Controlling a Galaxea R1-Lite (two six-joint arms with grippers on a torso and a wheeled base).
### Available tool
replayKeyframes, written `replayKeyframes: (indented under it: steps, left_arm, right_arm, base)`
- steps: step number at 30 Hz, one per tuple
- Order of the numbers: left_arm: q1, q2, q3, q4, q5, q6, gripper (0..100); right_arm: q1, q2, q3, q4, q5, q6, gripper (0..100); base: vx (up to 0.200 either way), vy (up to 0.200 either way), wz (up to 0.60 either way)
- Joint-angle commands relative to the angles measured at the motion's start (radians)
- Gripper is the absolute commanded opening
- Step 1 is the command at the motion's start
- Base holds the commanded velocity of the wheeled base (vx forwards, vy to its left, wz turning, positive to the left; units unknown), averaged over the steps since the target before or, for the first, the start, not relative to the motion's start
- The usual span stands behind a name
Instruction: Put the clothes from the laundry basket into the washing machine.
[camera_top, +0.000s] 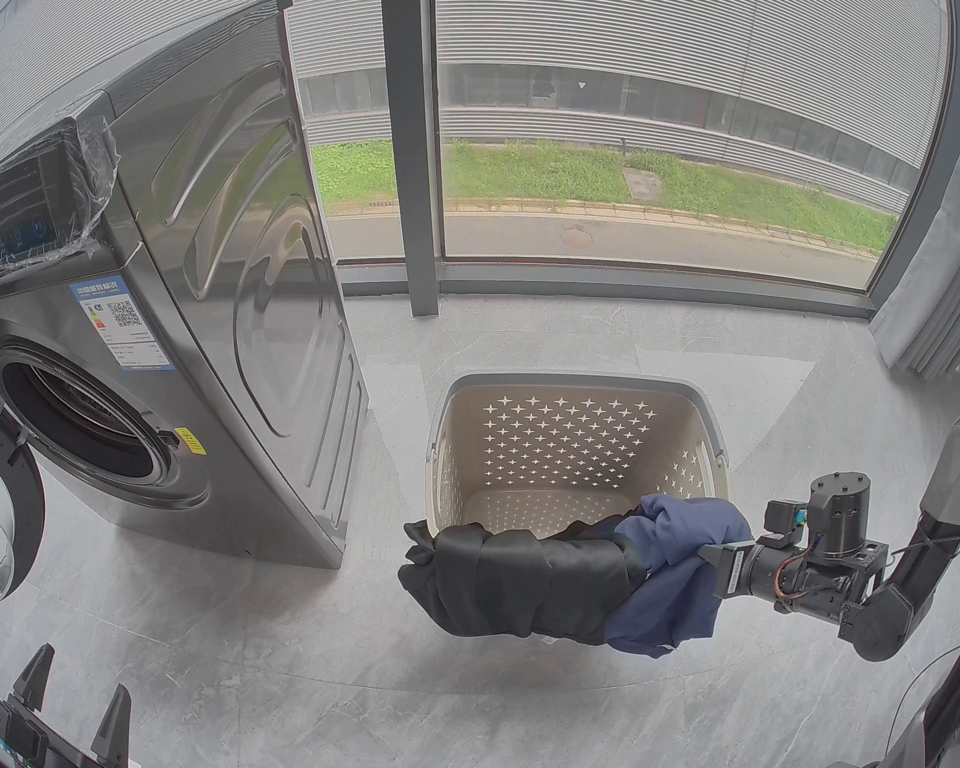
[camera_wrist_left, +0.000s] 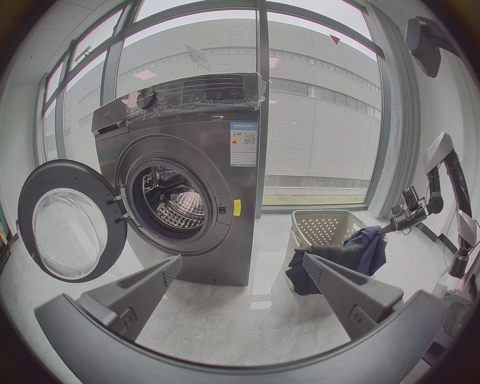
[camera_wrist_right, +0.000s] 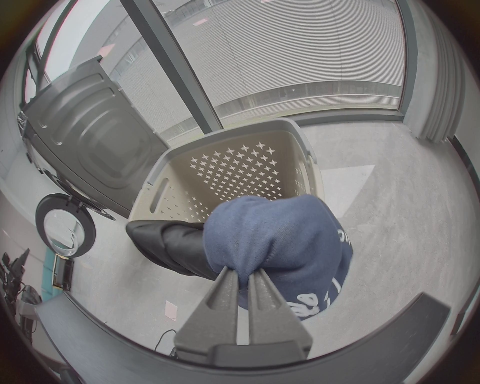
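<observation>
My right gripper (camera_top: 712, 556) (camera_wrist_right: 243, 274) is shut on a blue garment (camera_top: 680, 575) (camera_wrist_right: 280, 245), held above the near rim of the beige laundry basket (camera_top: 575, 440) (camera_wrist_right: 235, 170). A black garment (camera_top: 520, 585) (camera_wrist_right: 170, 245) hangs with it, draped over the basket's front edge. The washing machine (camera_top: 170, 300) (camera_wrist_left: 190, 175) stands to the left, its round door (camera_wrist_left: 70, 220) swung open and the drum (camera_wrist_left: 172, 200) visible. My left gripper (camera_top: 70, 695) (camera_wrist_left: 242, 265) sits low at the near left, open and holding nothing, facing the machine's front.
A large window with a grey pillar (camera_top: 412, 150) stands behind the basket. A curtain (camera_top: 925, 300) hangs at the far right. Bare tiled floor (camera_top: 300, 660) lies between the machine and the basket.
</observation>
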Motion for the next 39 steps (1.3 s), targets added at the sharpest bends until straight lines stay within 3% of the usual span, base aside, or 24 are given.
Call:
replayKeyframes:
  steps: [1,10,17,30,39]
  left_arm:
    - [0.0,-0.018,0.018,0.0,0.002,-0.002,100]
    - [0.002,-0.018,0.018,0.001,0.009,-0.011,100]
    - [0.0,-0.018,0.018,0.0,0.009,-0.011,100]
    - [0.0,-0.018,0.018,0.0,0.012,-0.017,100]
    - [0.0,-0.018,0.018,0.0,0.012,-0.017,100]
  right_arm:
    - [-0.003,-0.113,-0.004,-0.003,0.043,0.008,0]
    - [0.015,-0.267,-0.008,-0.001,0.049,0.019,0]
    - [0.018,-0.396,-0.017,-0.003,0.11,0.032,0]
    - [0.018,-0.563,-0.082,-0.001,0.113,0.032,0]
    - [0.007,-0.667,-0.099,0.017,0.109,-0.004,0]
  base:
    - [0.0,0.0,0.0]
    - [0.0,0.0,0.0]
    - [0.0,0.0,0.0]
    - [0.0,0.0,0.0]
    - [-0.089,0.0,0.0]
